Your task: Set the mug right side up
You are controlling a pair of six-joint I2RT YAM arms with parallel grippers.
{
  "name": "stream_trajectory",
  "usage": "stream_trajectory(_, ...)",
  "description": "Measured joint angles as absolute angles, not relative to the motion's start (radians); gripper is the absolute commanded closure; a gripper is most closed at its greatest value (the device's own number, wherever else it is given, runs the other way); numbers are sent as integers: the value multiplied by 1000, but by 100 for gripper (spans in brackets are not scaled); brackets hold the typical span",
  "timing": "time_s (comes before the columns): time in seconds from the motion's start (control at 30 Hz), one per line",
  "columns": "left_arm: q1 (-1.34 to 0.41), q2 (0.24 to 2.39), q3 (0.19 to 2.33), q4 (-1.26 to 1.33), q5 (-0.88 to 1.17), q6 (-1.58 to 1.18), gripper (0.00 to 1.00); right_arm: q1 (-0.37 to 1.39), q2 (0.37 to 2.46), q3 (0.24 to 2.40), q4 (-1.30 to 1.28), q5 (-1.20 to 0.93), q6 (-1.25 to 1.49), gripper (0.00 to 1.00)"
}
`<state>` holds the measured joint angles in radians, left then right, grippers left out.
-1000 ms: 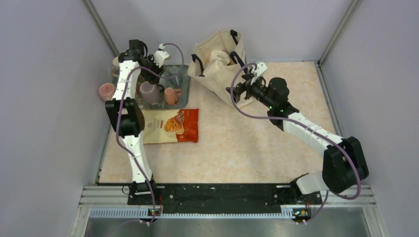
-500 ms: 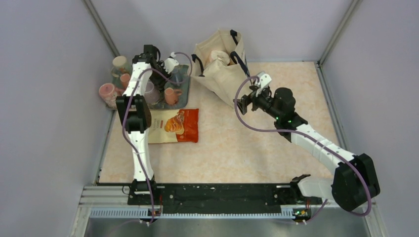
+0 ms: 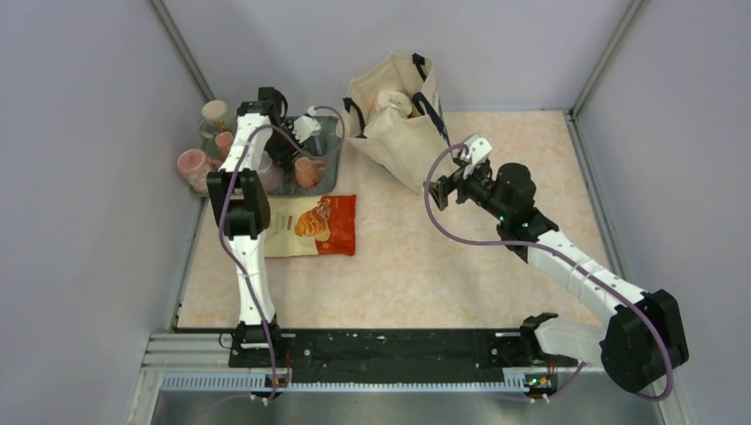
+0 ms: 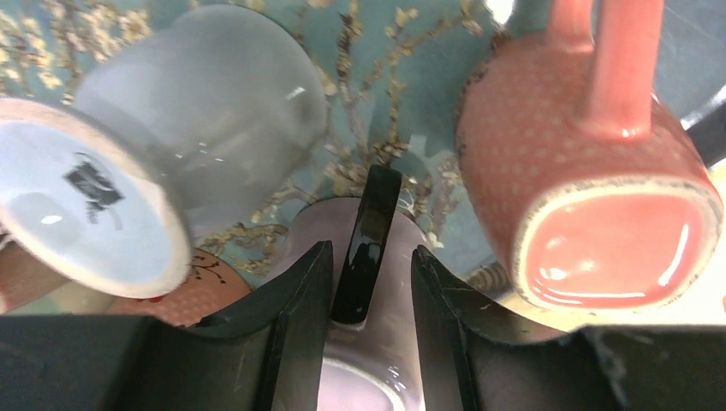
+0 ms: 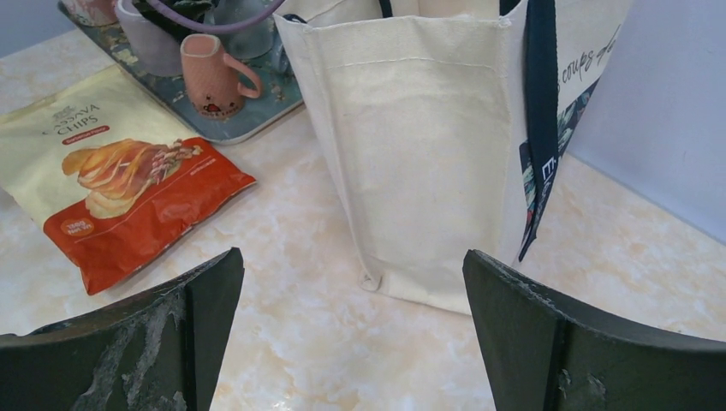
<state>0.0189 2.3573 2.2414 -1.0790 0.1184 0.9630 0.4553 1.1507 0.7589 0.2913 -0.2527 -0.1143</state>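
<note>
- mug (image 4: 389,342) first: where does it sit?
- on the patterned tray (image 4: 377,94) at the far left of the surface (image 5: 300,342). it's the mauve one, with a grey cup (image 4: 214,94) on one side and a pink mug (image 4: 548,145) on the other, both very near it.
- and the left hand (image 4: 370,253)?
- low over it, with one finger on each side of the black handle (image 4: 368,231). i can see a sliver of gap on the right side, so i'd call it parted and not yet clamped.
- why go for the handle?
- my guess is that the neighbours leave little room around the body. the handle also gives a firm hold for rolling the mug over.
- is it really upside down?
- from the wrist view i can't tell whether the pale ring is foot or rim.
- right hand (image 5: 351,257)?
- spread wide, carrying nothing, raised near the tote bag (image 5: 419,145) and looking toward the chips bag (image 5: 128,180). it's well apart from the tray, probably to keep out of the way.
- risk?
- tipping the pink mug during the lift.
</note>
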Motion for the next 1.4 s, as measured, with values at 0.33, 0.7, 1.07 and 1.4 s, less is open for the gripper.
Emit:
stream_trajectory(0.33, 15, 2355, 2233, -1137, 60, 1042, 50, 455, 1132, 727, 275, -244, -123, 1)
stream_trajectory(0.7, 11, 2377, 2240, -1123, -43, 1092, 100, 455, 1105, 713, 269, -233, -128, 1)
stream_trajectory(1.07, 14, 2363, 2238, -1113, 2, 1056, 100, 455, 1069, 712, 260, -223, -122, 1)
stream_trajectory(1.4, 78, 2209, 2070, -992, 153, 882, 100, 455, 1054, 712, 261, -246, -80, 1)
